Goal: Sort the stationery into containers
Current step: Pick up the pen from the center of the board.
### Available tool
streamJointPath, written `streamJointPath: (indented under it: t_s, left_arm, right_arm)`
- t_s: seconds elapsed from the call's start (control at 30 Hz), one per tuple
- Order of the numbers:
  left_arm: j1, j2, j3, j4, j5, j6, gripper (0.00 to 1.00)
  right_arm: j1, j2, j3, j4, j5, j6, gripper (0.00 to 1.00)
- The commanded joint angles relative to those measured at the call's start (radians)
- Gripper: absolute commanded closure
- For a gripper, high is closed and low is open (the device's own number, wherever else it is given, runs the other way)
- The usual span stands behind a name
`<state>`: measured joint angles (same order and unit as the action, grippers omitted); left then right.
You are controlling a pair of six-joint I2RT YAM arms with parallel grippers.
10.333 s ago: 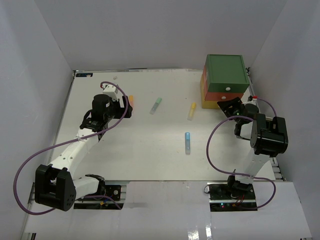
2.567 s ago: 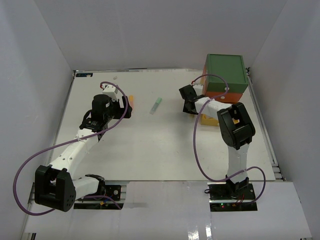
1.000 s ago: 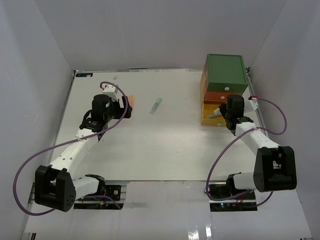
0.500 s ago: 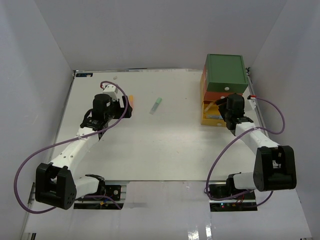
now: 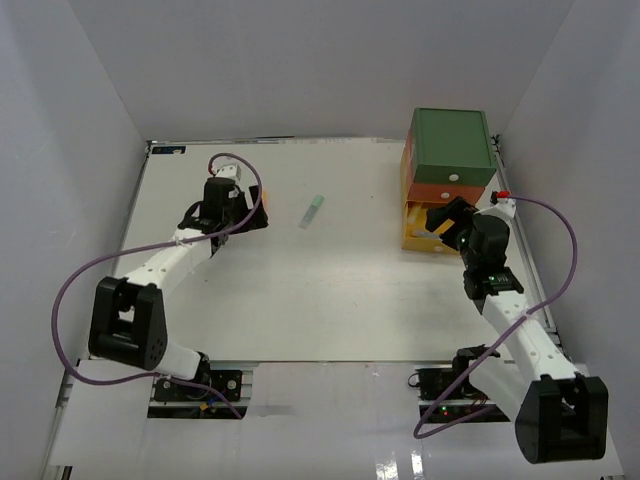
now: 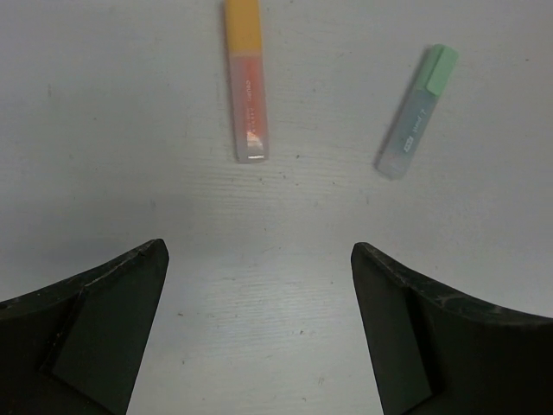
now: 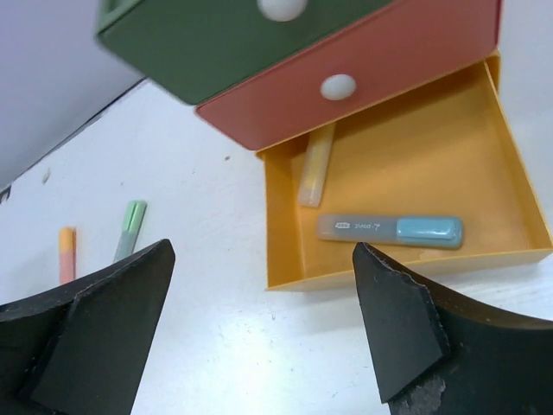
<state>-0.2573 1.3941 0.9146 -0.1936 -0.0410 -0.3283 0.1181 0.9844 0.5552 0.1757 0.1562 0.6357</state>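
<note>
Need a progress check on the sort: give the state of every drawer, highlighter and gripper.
green drawer: closed
orange-red drawer: closed
yellow drawer: pulled open, two highlighters inside
blue highlighter: lying in yellow drawer
yellow highlighter: in yellow drawer, one end under orange-red drawer
orange highlighter: loose on table
green highlighter: loose on table
left gripper: open, empty
right gripper: open, empty

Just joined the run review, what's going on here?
Highlighter sorting, partway through. The bottom yellow drawer is pulled open with a blue highlighter and a yellow highlighter inside. The right tool is open and empty in front of it. The left tool, open too, hovers over an orange highlighter and a green highlighter on the table.
</note>
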Motion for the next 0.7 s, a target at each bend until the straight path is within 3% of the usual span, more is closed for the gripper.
streamJointPath:
  t_s: [0.0, 0.17, 0.37, 0.67]
  left_arm:
    - [-0.002, 0.091, 0.104, -0.049, -0.059, -0.075, 0.02]
    - [-0.002, 0.288, 0.233, -0.079, -0.126, -0.094, 0.02]
    - [-0.010, 0.476, 0.426, -0.129, -0.206, -0.087, 0.05]
    - [-0.051, 0.641, 0.561, -0.158, -0.257, -0.028, 0.26]
  right_arm:
    - [-0.001, -0.114, -0.053, 0.099, -0.107, -0.186, 0.10]
    - [-0.003, -0.231, -0.113, 0.116, -0.214, -0.238, 0.10]
    - [-0.001, -0.297, -0.175, 0.131, -0.199, -0.265, 0.10]
    - [0.038, -0.322, -0.198, 0.139, -0.190, -0.283, 0.10]
